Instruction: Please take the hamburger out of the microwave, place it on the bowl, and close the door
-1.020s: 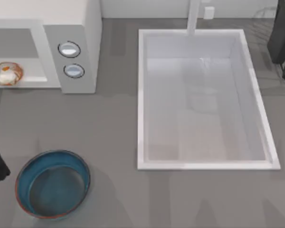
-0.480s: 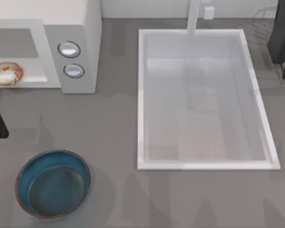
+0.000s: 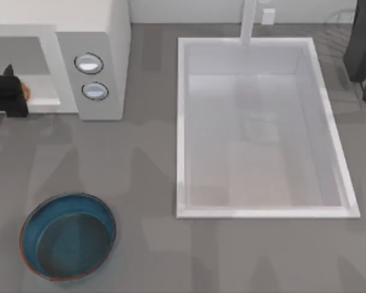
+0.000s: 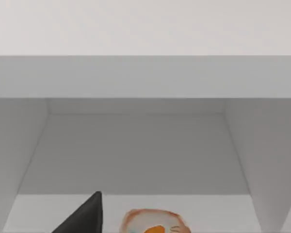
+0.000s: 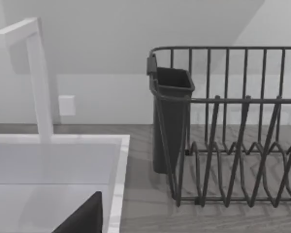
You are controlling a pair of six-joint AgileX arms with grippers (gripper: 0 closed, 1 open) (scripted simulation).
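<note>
Top view, near to far. Bowl (image 3: pixel 68 236) sat at the table's near left, nothing in it, well apart from the microwave (image 3: pixel 91 36) at far left. Sink basin (image 3: pixel 262 128) lay to the right w/ faucet (image 3: pixel 249 23) at its far rim. Left gripper (image 3: pixel 9 91) was at the cavity mouth, directly over the hamburger (image 3: pixel 25 91), of which an orange-brown sliver showed beside it; left wrist view showed the hamburger (image 4: pixel 153 222) on the cavity floor just beside one dark fingertip (image 4: pixel 85 216). Whether the claw was spread or clenched cannot be told. Door not distinguishable. Right arm (image 3: pixel 361 43) was parked at far right by the dish rack (image 5: pixel 233 131); its claw's state likewise cannot be told. Judgement: the hamburger looked small, rounded, prob. light and soft, so liable to squash or roll; best taken across its widest middle, fingers on opposite sides, w/ gentle pressure, approx. level w/ the floor of the cavity.
</note>
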